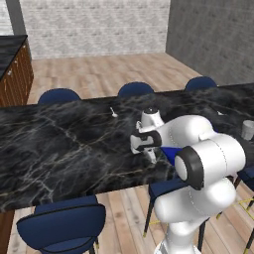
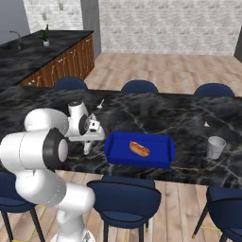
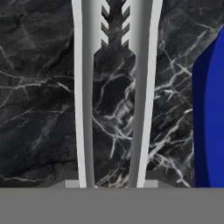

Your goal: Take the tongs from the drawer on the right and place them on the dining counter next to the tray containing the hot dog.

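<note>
The fetching part of the job looked finished: the tongs (image 3: 113, 87) were already out at the dining counter (image 1: 59, 149), with the drawer nowhere near. In the hand view their 2 long grey arms ran straight up from the bottom edge, toothed tips facing each other near the top, with the black veined counter behind them and a slice of the blue tray (image 3: 210, 118) at the right edge. The gripper (image 2: 88, 147) was clamped on the tongs, judging by how they sat fixed and centred between its fingers; the fingertips themselves were hidden at the bottom of that view.

In the right base view the gripper pointed down at the counter just left of the tray (image 2: 140, 149), which held the hot dog (image 2: 140, 149). A slim pale piece below the hand reached toward the marble, probably the tongs, though whether the tips touched the counter could not be told. In the left base view the gripper (image 1: 151, 154) hung at the same spot, a corner of the tray (image 1: 171, 153) peeping out behind the arm.

What remained, by my reading, was small: lower the tongs fully onto the counter beside the tray, let go, and lift the hand away. The chosen spot already seemed right, near the tray but not over it.
</note>
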